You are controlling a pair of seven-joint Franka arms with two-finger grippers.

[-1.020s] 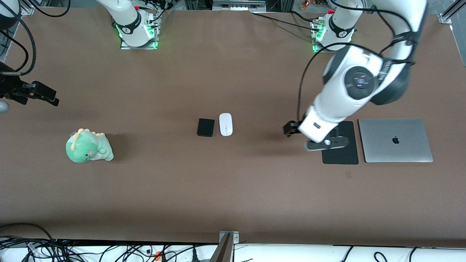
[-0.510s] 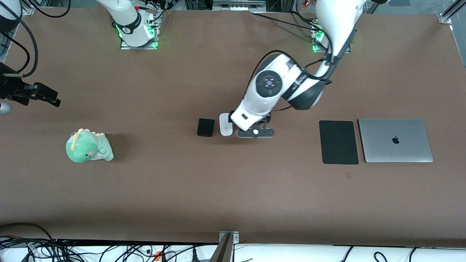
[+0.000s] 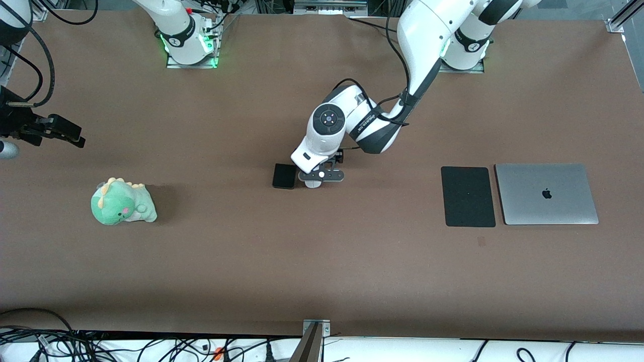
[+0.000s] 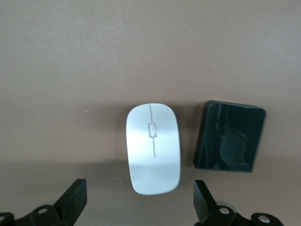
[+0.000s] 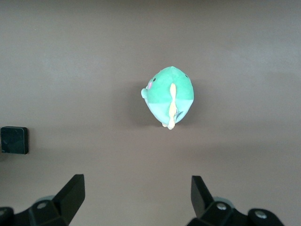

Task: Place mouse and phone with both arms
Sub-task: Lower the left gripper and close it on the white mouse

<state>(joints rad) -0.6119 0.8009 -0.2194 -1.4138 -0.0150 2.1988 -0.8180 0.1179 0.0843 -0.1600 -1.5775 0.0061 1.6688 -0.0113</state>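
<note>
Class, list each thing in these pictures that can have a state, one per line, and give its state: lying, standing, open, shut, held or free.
Small white glossy oval mouse: lying flat, free, beside the phone.
Small black rectangular phone: lying flat, free.
Left gripper: open, over the mouse.
Right gripper: open, empty, waiting over the table.
Green plush dinosaur: standing upright, untouched.
Silver laptop: lid shut.
Flat black mouse pad: lying flat beside the laptop.

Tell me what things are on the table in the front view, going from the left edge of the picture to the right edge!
Green dinosaur plush toy → phone → mouse, mostly hidden under the left end effector → black mouse pad → silver laptop.
</note>
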